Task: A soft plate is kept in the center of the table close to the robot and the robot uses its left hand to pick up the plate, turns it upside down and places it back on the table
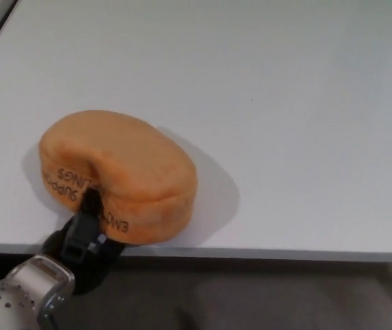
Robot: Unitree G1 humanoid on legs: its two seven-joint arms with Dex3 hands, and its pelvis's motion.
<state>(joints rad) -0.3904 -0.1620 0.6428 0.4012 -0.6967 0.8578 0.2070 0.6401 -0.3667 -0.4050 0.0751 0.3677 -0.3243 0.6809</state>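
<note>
Near left of the white worktop [285, 103], close to the edge: orange soft plate [124, 172], upside down.
Left hand [86, 230] clamped on its near rim, finger pressed into the side.

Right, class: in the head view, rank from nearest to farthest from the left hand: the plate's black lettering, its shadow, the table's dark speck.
1. Black lettering, on the orange plate near rim, beside the left hand.
2. Shadow, on the table right of the plate.
3. Dark speck, far back, to the right.
</note>
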